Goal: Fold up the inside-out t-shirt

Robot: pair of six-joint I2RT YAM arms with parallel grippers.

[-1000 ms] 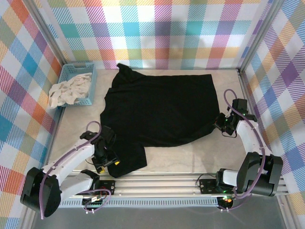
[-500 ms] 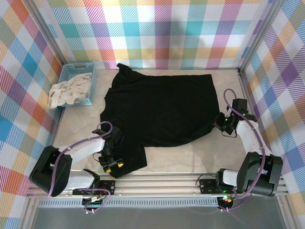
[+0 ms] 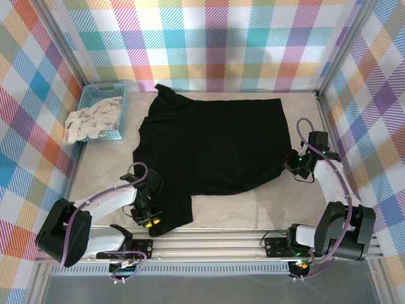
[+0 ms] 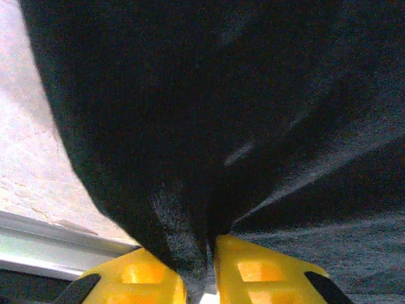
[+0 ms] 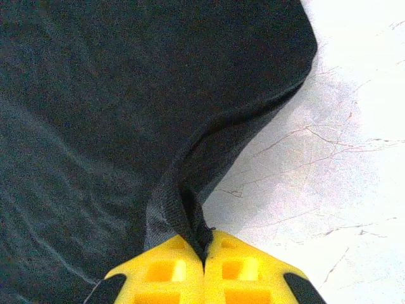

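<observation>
Blue basket (image 3: 101, 90) with crumpled white-cream cloth (image 3: 88, 120) at the table's (image 3: 253, 206) far-left corner, checked walls (image 3: 221, 38) around.

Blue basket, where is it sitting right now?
In the top view, the blue basket sits at the far left corner of the table, just left of the black t-shirt, with a white-cream cloth heaped in it.

table (image 3: 253, 202) | black t-shirt (image 3: 215, 139) spread flat | blue basket (image 3: 124, 111) far-left corner
</observation>
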